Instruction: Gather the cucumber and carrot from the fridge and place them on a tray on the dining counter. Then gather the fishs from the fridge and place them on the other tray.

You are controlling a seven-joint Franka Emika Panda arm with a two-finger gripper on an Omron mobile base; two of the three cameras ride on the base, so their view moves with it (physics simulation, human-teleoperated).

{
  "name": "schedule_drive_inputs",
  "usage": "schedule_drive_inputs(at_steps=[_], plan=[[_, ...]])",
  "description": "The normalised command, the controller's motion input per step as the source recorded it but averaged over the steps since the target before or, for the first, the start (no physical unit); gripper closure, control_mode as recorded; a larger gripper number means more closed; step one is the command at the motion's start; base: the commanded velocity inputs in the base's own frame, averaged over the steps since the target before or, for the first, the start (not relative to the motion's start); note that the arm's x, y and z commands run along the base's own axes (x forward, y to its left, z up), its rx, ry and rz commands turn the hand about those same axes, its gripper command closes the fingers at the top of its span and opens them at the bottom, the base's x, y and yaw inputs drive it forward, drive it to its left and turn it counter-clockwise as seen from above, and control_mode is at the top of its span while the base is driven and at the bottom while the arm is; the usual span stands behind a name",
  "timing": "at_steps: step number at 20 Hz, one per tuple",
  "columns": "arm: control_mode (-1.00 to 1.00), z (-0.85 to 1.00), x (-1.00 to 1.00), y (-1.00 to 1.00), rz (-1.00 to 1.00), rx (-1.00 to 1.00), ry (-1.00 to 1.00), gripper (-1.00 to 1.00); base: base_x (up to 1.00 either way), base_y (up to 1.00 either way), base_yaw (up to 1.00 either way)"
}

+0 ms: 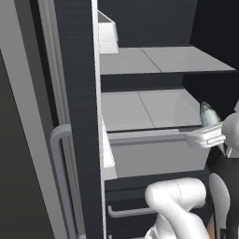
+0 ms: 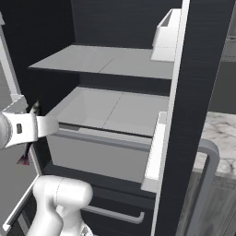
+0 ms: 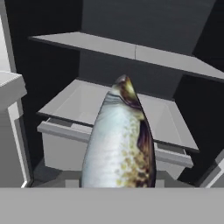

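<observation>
I am clenched on one slim silver-grey fish [image 3: 119, 144], and in the hand view it stands up from the bottom centre of the frame with its long axis nearly vertical, the pointed end at the top leaning slightly right, toward the open fridge [image 3: 131, 26]. Its flank is pale silver on the left and speckled brown and dark along the right edge. In the left base view the same fish [image 1: 208, 115] shows at the right edge of the frame as a short grey point rising above my gripper [image 1: 205, 136], tip up and a little left; in the right base view my gripper [image 2: 32, 126] sits at the left edge, and the dark sliver [image 2: 34, 107] above it is probably the fish's tip, though it is too small to be sure. My fingertips themselves are hidden under the fish in the hand view. Behind the fish I count two light grey shelves, one across the upper part of the frame and one lower, and one closed light grey drawer [image 3: 78, 109] below them, its front lip just behind the fish. A second closed drawer with a bar handle [image 1: 133, 212] lies at the bottom centre of the left base view, partly covered by my arm. The fridge door [image 1: 77, 116] stands open, edge-on, in the left half of that view, with one door bin [image 1: 107, 32] at the top centre. In the right base view a patch of veined marble countertop [image 2: 221, 138] shows at the right edge.
</observation>
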Motion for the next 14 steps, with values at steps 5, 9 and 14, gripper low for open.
schedule_drive_inputs(at_steps=[5, 9, 14], plan=[[1.00, 0.00, 0.00, 0.00, 0.00, 0.00, 0.00, 1.00, -0.51, 0.03, -0.01], [1.00, 0.00, 0.00, 0.00, 0.00, 0.00, 0.00, 1.00, -0.73, 0.19, -0.03], [1.00, 0.00, 0.00, 0.00, 0.00, 0.00, 0.00, 1.00, -0.80, 0.31, -0.06]])
